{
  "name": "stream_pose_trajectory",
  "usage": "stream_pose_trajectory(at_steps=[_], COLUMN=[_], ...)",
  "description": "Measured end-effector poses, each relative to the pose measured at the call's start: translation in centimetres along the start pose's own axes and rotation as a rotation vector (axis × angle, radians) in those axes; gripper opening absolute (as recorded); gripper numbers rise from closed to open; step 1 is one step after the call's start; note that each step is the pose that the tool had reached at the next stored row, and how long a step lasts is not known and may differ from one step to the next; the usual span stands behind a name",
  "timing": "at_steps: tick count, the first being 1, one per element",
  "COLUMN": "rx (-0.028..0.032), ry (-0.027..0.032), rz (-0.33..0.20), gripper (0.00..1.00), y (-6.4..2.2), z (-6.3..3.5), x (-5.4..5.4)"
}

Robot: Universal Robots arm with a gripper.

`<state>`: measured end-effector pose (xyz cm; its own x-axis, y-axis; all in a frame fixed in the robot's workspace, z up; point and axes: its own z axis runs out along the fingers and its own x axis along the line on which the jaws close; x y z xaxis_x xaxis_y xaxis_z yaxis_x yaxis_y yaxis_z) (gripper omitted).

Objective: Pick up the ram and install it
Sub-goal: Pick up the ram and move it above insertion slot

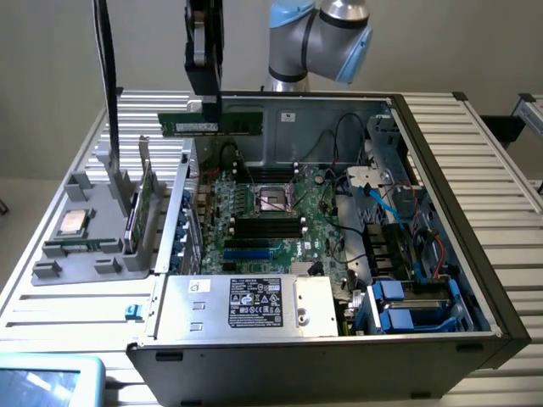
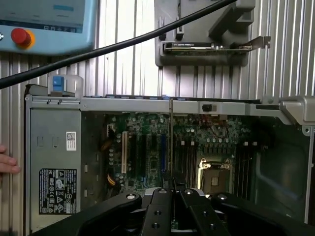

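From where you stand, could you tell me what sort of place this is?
Likely a robotics lab bench for computer assembly: an open computer case on a slatted metal table, with a grey parts fixture beside it.

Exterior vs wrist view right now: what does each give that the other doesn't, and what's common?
Exterior view: the ram broadside, held above the open case; the silver processor chip on the grey holder; blue drive bays. Wrist view: the ram edge-on over the motherboard; a red button on the pendant; a person's fingertips beside the power supply. Both: gripper shut on the ram, CPU socket, power supply, bracketed card.
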<state>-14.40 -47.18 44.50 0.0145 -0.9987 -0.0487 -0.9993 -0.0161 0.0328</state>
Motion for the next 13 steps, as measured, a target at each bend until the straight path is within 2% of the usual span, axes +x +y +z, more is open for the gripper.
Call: stream_pose_trajectory(at_steps=[7, 13], rx=[-0.0018, -0.0018], ry=[0.0000, 0.0000], rz=[0.000, 0.000], gripper=[0.11, 0.11], y=[-3.23, -5.93], z=[1.09, 2.16], x=[-0.4, -1.6])
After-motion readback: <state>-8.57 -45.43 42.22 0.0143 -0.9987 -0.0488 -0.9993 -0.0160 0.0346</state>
